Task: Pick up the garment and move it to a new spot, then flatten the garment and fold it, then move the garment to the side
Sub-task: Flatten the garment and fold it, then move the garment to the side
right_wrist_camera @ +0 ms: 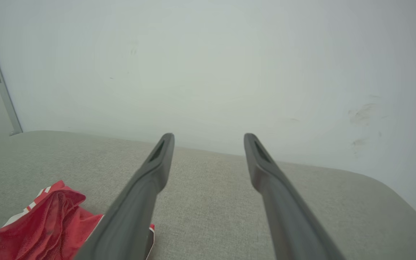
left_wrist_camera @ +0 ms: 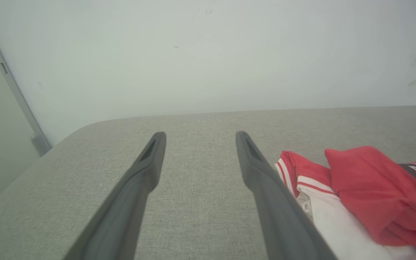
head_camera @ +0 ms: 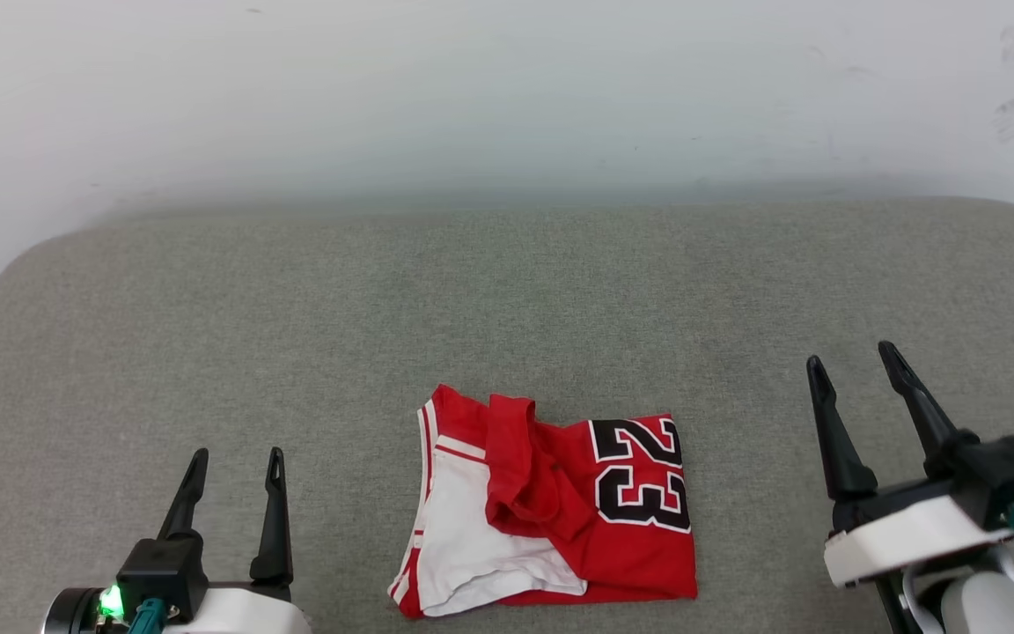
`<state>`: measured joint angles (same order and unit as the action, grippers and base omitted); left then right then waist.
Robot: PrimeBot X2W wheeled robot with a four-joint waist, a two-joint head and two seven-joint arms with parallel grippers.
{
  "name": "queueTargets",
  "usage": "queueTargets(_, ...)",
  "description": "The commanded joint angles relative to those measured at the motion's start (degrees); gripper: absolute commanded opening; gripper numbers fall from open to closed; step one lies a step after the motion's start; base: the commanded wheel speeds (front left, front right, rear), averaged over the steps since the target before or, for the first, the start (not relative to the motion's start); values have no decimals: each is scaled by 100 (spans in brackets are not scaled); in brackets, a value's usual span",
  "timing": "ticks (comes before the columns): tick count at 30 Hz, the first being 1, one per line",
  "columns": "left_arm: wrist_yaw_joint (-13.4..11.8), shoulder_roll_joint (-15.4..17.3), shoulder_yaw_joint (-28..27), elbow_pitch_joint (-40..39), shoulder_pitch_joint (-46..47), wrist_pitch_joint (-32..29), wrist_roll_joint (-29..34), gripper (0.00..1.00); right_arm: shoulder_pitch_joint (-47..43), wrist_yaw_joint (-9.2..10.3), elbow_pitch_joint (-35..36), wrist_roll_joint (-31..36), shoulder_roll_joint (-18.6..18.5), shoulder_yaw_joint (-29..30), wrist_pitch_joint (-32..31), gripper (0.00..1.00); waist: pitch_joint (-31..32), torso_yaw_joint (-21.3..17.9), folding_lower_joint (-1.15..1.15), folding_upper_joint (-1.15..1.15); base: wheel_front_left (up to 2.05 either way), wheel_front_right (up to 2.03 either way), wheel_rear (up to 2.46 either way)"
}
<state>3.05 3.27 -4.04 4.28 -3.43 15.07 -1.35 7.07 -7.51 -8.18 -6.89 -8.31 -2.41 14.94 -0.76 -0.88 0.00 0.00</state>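
Head view, seen as from beside the robot: the garment (head_camera: 551, 511) lies as a compact, roughly rectangular bundle near the front edge of the grey fabric surface (head_camera: 507, 291), about midway between the two arms. A white sleeve panel with red-and-white striped trim forms its left part, and a rumpled red flap is doubled across the middle. The bundle's squared outline suggests that the folding is largely done and that the shift to one side is the step left to do, though the loose flap may call for smoothing first.

The left gripper (head_camera: 238, 454) stands well apart from the cloth on the left, fingers spread and empty. The right gripper (head_camera: 851, 354) is well apart on the right, likewise spread wide and holding nothing. Both are clear of the bundle, probably so that neither drags the folded layers.

The left wrist view places the striped edge of the garment (left_wrist_camera: 367, 187) just beside the inner finger. The right wrist view shows a red corner of it (right_wrist_camera: 49, 224) low on the left, partly behind one finger.

Legible writing: the numeral "23", black with a white outline, on the bundle's right half, lying sideways in the head view. A fragment of black lettering at the edge of the left wrist view is too cropped to read. No brand label can be made out.
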Motion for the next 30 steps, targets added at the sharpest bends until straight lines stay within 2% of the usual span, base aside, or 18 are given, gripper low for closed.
queueTargets(1, 3, 3, 18, -29, -62, 14, -7, 100, -140, 5, 151, 71, 72, 71, 27, 100, 14, -7, 0, 0, 0, 0, 0)
queueTargets(7, 18, 38, 29, -85, -130, 14, 7, 100, -849, 5, 681, 157, 354, 334, 22, 100, 88, -14, 0, 0, 0, 0, 0)
queueTargets(14, -41, 44, 23, -169, -320, 13, 31, 100, -1302, 5, 905, 153, 480, 406, 22, 100, 154, 3, 0, 0, 0, 0, 0)
queueTargets(25, -92, 29, 98, -209, -431, 14, 19, 100, -1474, 5, 826, 241, 535, 406, 23, 100, 150, 91, 0, 0, 0, 0, 0)
queueTargets(30, -107, 26, 101, -189, -364, 13, -10, 100, -1235, 5, 870, 286, 507, 509, 23, 100, 142, 122, 0, 0, 0, 0, 0)
